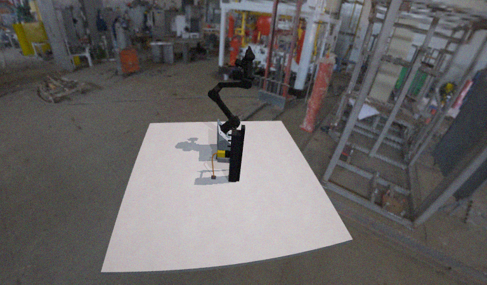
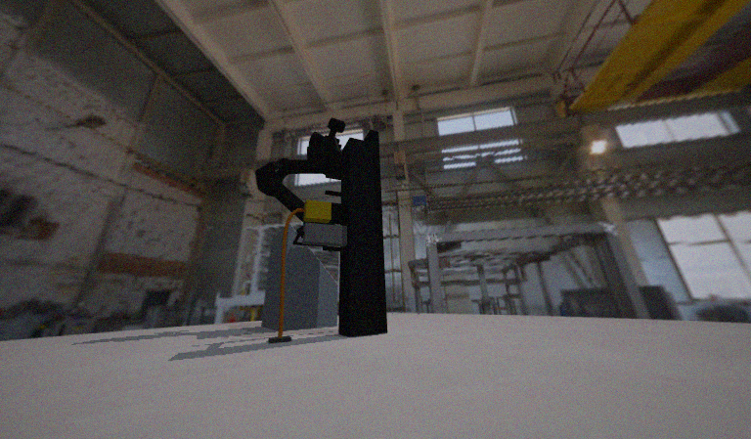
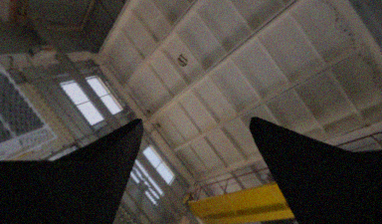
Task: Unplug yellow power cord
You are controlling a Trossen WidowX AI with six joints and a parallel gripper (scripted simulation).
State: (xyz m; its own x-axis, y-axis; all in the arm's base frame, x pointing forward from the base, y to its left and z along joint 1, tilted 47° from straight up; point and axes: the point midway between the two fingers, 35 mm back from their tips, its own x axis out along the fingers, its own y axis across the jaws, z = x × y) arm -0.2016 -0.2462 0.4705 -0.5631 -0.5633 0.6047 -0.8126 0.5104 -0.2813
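Observation:
The black power strip (image 1: 234, 160) (image 2: 362, 257) stands upright on the white surface. The yellow plug (image 1: 220, 153) (image 2: 318, 211) sits at its left side, above a grey block (image 2: 325, 235). A dark part lies between plug and strip; whether the prongs are in a socket cannot be told. The orange-yellow cord (image 1: 212, 166) (image 2: 283, 274) arches from the plug's left end down to a small dark block (image 1: 213, 177) (image 2: 280, 339). My gripper (image 3: 197, 123) is open, its fingers wide apart with nothing between them. It is raised well above the plug, facing the ceiling.
A blue-grey stand (image 2: 298, 290) is behind and left of the strip. The arm (image 1: 223, 106) (image 2: 271, 178) bends out to the left above it. The white surface (image 1: 229, 224) (image 2: 498, 378) carries the strip, stand and small block, with shadows at their left.

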